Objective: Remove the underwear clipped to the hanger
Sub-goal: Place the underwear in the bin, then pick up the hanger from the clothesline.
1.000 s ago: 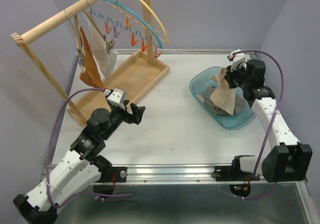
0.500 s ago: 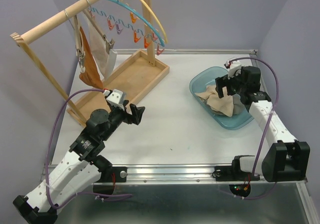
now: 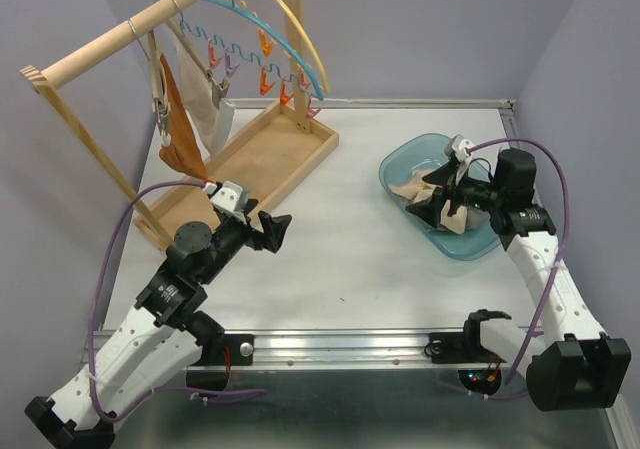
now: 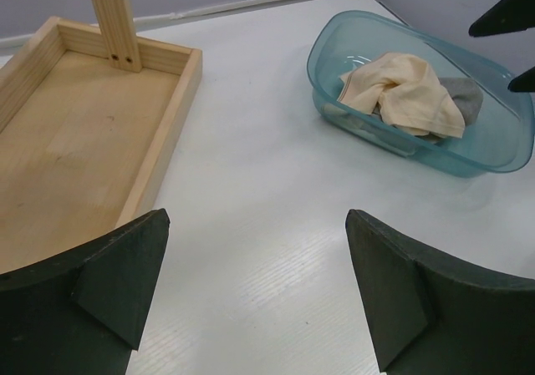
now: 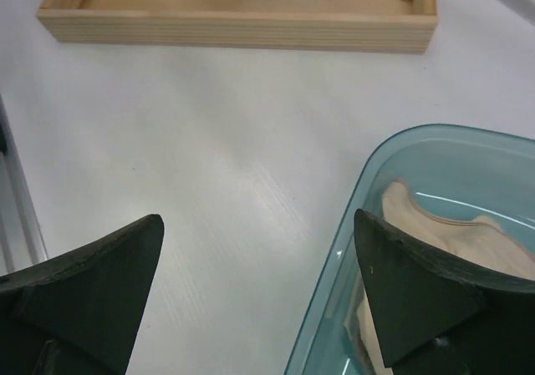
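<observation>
Hovering wide and empty, my right gripper (image 3: 432,199) is hanging just over the near rim of the translucent teal plastic tub (image 3: 482,245). My left gripper (image 3: 272,227) is likewise spreading its jaws on nothing, high above the white table. With both of my two grippers free, I am judging that fetching the next piece is the step in hand.

Directly beneath and beyond my right fingers, a crumpled beige cloth pair of briefs (image 4: 401,91) is lying in the tub on top of a grey pair (image 4: 465,96). I am counting one of each, though more could be hiding underneath.

Farther off, ahead and to the left of my left gripper and past the one shallow wooden tray (image 3: 270,149), two garments are hanging clipped below the wooden rail (image 3: 120,31). These are one rust-orange pair (image 3: 176,119) and one white piece (image 3: 210,109). Beyond them one blue wavy hanger (image 3: 262,41) is hanging bare, its small coloured clips too tiny for me to count surely.

Next, I am expecting my left gripper to need to rise to the rust-orange pair, close on its lower hem and pull down until the clip gives way.
</observation>
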